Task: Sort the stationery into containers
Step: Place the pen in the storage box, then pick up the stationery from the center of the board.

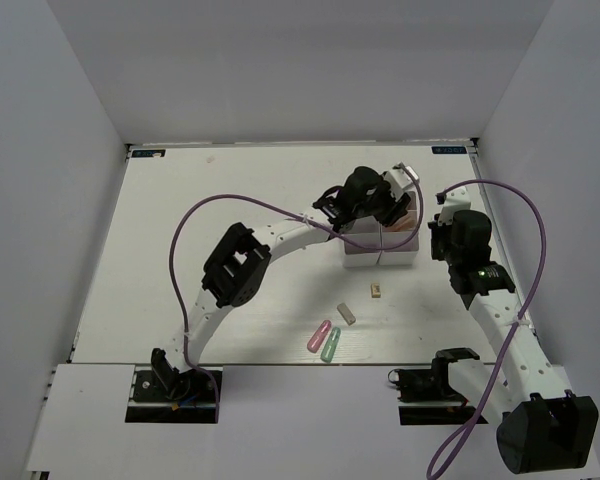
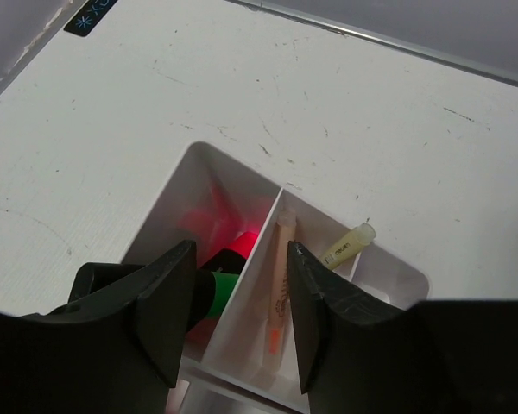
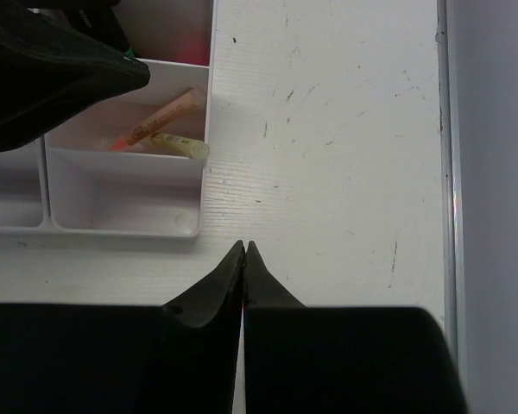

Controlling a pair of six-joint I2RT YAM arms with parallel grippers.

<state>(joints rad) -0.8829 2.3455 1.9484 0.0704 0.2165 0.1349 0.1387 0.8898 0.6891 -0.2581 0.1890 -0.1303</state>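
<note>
On the far right part of the table [image 1: 230,190], the white compartmented containers [image 2: 166,207] sit beneath the left pincer [image 2: 240,252], whose black fingers stand moderately apart with nothing between them. In the left compartment lies a black highlighter [image 2: 214,291] with a green end, a red-pink glow on the wall beside it. The next compartment holds a thin pink pen [image 2: 281,272] with print along its barrel, and a pale yellow tube-like piece [image 2: 348,244] with small dark lettering; both are too small to read. A blue sticker [image 2: 90,15] at the table's far right corner bears a white mark I cannot read. The right pincer [image 3: 244,250] is pressed shut and empty, hanging over bare table just right of the containers. Nearer the arms' bases, a pale yellow clip [image 1: 376,291] and grey [image 1: 347,313], pink [image 1: 319,335] and green [image 1: 330,344] capsule erasers lie loose on the table.
</note>
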